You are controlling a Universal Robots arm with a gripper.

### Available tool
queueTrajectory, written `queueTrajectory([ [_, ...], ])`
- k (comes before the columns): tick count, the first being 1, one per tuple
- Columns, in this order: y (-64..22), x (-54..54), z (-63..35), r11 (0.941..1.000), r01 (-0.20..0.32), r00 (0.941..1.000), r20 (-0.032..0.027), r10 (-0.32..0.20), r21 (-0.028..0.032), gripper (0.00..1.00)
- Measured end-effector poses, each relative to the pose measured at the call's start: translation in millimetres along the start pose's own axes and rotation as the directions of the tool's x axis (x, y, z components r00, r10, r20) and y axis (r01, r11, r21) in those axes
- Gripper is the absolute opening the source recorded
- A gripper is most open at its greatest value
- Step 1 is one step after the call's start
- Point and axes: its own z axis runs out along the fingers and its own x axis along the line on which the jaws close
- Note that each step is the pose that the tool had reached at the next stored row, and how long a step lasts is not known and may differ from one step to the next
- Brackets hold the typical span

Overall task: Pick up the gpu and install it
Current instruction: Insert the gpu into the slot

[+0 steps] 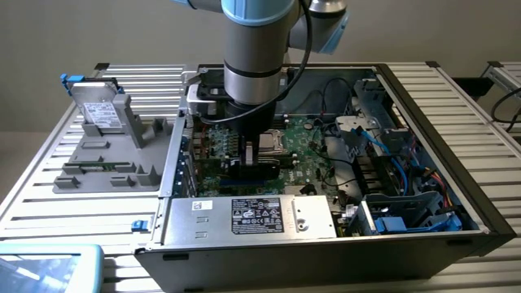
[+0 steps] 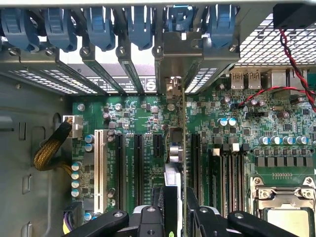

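Inside the open computer case (image 1: 423, 244), my gripper (image 1: 254, 163) hangs low over the green motherboard (image 1: 301, 146). It is shut on the gpu (image 2: 183, 148), which I see edge-on: a thin green board running away from me, with the black cooler (image 2: 170, 210) between the fingers (image 2: 148, 219). The card stands upright over the black expansion slots (image 2: 157, 148). Its silver end bracket (image 2: 173, 89) sits close to the rear slot openings under the blue latches (image 2: 140, 24). Whether the card's edge is seated in a slot cannot be told.
A silver hard drive with white label (image 1: 102, 113) and a narrow memory stick (image 1: 102, 165) rest on a grey fixture outside the case, at the exterior view's left. The power supply (image 1: 252, 217), blue cables (image 1: 399, 152), CPU socket (image 2: 286, 212) and a yellow braided cable (image 2: 49, 150) crowd the case.
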Motion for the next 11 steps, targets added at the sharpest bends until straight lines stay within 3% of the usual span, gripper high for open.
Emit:
queueTrajectory([
  [11, 0.6, -0.9, 0.3, 1.0000, 0.000, 1.0000, -0.0001, 0.000, -0.0004, 0.28],
])
